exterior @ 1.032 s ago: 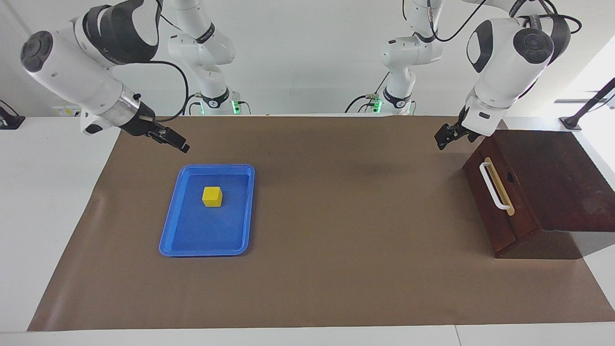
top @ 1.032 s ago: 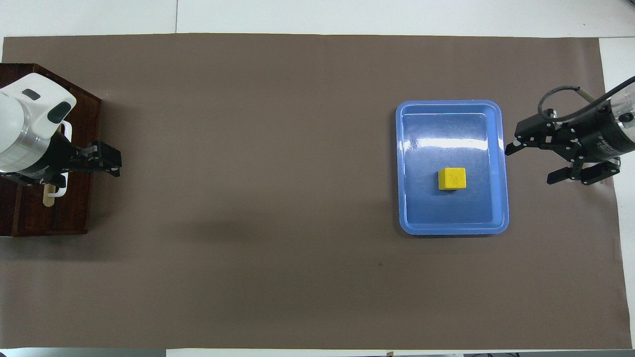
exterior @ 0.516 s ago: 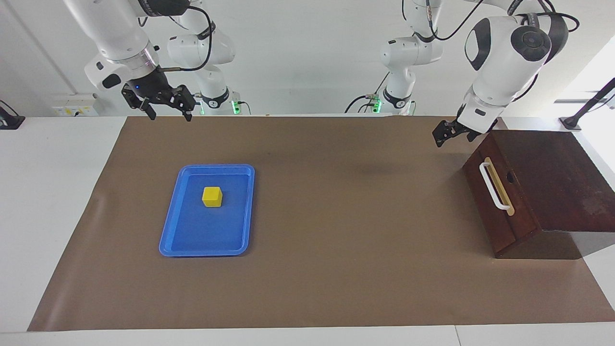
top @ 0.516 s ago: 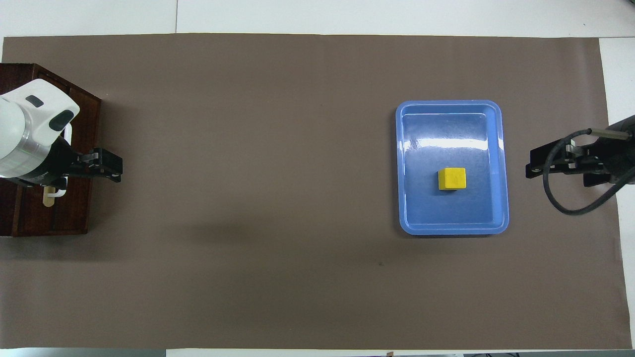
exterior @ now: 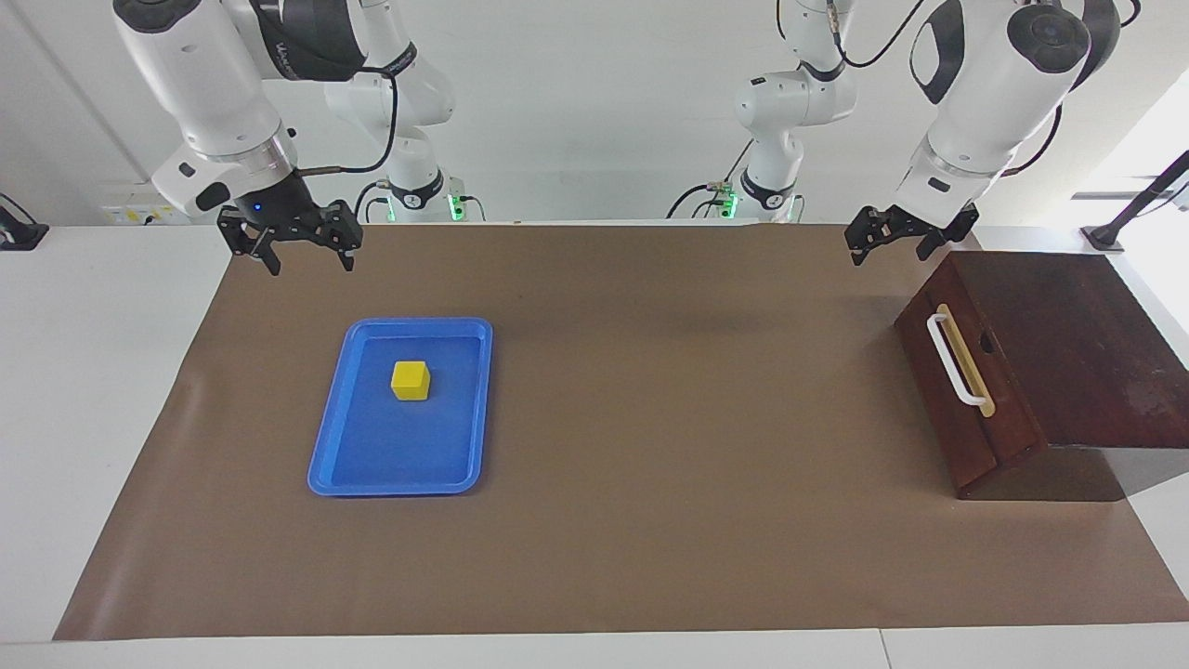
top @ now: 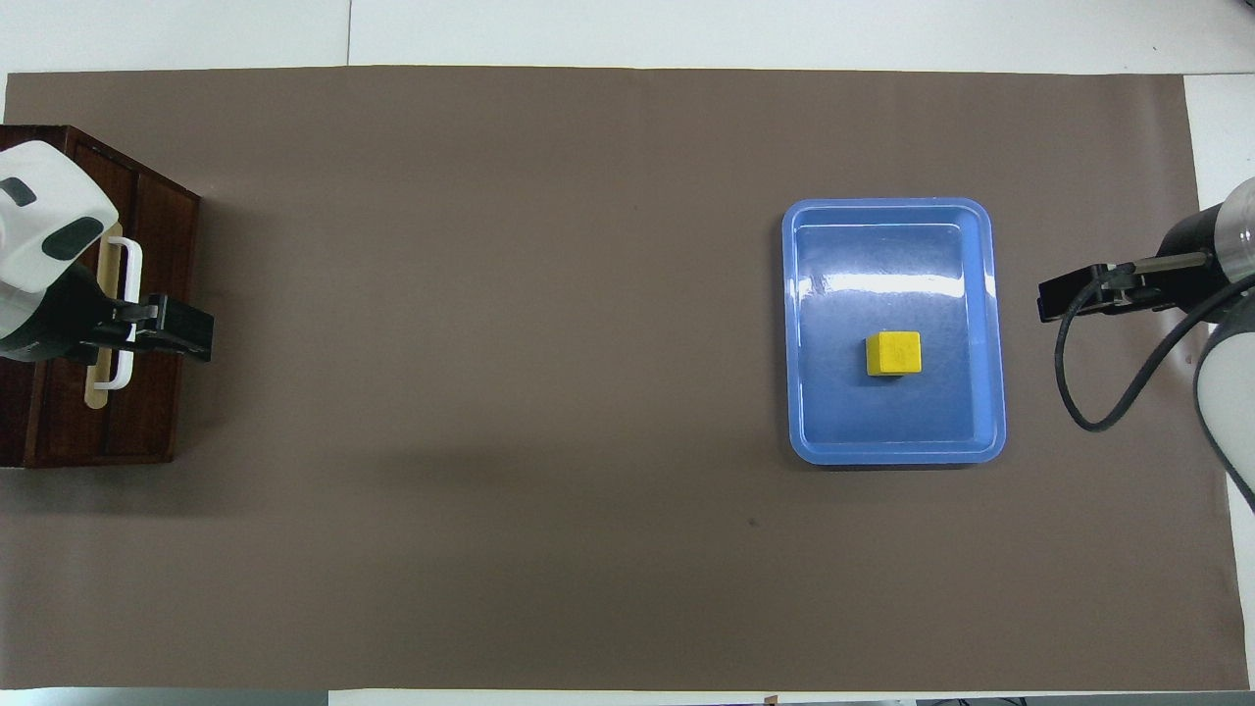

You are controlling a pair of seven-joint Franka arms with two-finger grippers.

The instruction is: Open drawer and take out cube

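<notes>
Robotics lab. Two white Franka arms [exterior: 994, 84] on bases by a bare white wall [exterior: 594, 102], cables trailing. White table [exterior: 102, 390] under a brown paper mat [exterior: 650, 446]. Staged test props only.

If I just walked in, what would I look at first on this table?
Probably the small bright yellow cube sitting in the shiny blue plastic tray toward the right arm's end of the table. Next, the dark wooden box with its reddish-brown drawer and white bar handle, shut, at the left arm's end.
</notes>
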